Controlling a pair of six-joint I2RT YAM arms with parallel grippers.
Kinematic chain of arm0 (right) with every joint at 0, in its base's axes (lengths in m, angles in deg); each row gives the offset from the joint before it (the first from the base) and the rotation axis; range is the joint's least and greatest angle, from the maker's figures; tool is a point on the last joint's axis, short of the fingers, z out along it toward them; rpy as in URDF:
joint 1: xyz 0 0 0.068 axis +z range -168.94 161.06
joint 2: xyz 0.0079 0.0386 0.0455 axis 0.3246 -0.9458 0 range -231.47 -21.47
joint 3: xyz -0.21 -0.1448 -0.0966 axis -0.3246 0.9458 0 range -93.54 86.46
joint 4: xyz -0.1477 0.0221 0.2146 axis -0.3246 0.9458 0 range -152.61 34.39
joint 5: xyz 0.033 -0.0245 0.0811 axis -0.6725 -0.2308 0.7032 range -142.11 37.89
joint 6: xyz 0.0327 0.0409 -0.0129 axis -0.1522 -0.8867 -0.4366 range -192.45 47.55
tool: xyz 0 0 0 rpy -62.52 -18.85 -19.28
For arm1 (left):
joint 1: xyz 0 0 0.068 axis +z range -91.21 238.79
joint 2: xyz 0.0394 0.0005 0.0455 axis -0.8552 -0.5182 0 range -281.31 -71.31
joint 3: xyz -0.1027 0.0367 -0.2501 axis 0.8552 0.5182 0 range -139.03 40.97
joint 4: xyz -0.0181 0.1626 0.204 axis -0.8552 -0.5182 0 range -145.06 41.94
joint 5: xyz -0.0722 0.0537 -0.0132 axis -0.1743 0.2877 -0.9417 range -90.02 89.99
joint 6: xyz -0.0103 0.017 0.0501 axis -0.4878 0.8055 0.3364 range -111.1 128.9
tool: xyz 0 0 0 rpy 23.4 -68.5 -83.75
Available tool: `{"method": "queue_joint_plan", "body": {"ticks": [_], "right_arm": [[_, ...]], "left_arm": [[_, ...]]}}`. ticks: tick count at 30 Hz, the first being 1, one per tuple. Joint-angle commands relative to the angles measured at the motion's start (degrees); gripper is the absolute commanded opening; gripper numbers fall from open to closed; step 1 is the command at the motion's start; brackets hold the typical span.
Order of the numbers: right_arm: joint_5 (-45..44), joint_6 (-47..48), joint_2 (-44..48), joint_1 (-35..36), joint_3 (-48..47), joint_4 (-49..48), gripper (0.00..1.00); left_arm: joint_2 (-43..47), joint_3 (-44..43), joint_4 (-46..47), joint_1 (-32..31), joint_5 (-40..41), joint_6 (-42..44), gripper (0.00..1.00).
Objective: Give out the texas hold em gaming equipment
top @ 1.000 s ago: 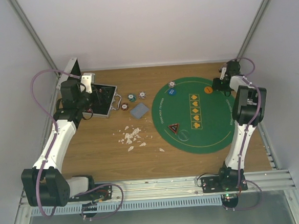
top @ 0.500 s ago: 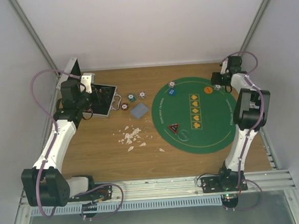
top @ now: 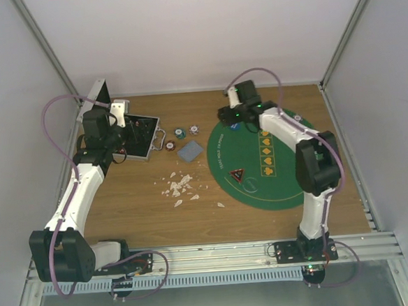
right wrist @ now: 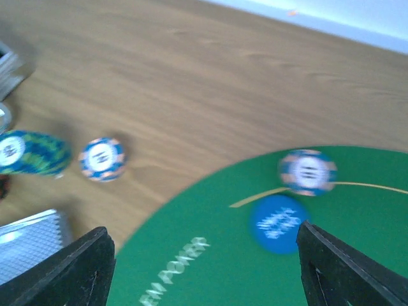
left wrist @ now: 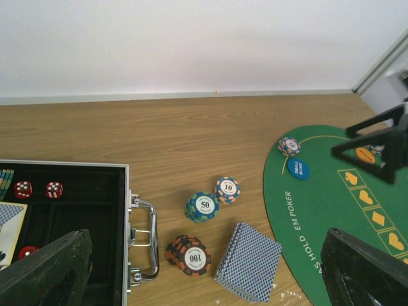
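Three stacks of poker chips stand on the wood: a 10 stack [left wrist: 227, 189], a 50 stack [left wrist: 203, 206] and a 100 stack [left wrist: 189, 255]. A deck of blue-backed cards [left wrist: 248, 261] lies beside them. On the green mat [top: 276, 179] are two chips [right wrist: 307, 171], a blue button [right wrist: 275, 224], an orange button [left wrist: 365, 154] and a red-black triangular token [top: 238, 175]. My right gripper [right wrist: 204, 255] hovers open over the mat's far-left edge, nothing between its fingers; the blue button lies by its right finger. My left gripper [left wrist: 204, 274] is wide open and empty, above the case's right edge.
An open aluminium case [left wrist: 124, 223] with red dice [left wrist: 23, 189] inside sits at the far left, its handle [left wrist: 148, 239] towards the chips. White crumbled scraps [top: 180, 186] lie on the wood nearer the front. Walls enclose the table on three sides.
My right arm has swung from the far right corner leftward across the mat to its far-left edge, and its jaws have widened. The left arm has not moved.
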Motion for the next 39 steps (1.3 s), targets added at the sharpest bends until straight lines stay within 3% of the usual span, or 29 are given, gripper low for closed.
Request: {"method": "queue_joint_plan", "body": {"ticks": [1, 7, 19, 39], "right_arm": [[-3.6, -1.7, -5.6, 6.4, -4.6, 1.0, 0.79], [-5.5, -1.3, -15.1, 12.0, -12.8, 3.4, 0.79], [-5.8, -0.9, -26.6, 15.1, -25.4, 8.0, 0.77], [-5.9, 0.4, -34.2, 16.0, -31.9, 11.1, 0.68]], "left_arm": [[0.5, -0.9, 1.9, -0.4, 0.0, 0.6, 0.98], [0.8, -0.8, 2.1, -0.4, -0.2, 0.5, 0.98], [1.0, -0.8, 2.3, -0.4, -1.7, 0.0, 0.98], [0.5, -0.8, 2.4, -0.4, -2.4, -0.4, 0.98]]}}
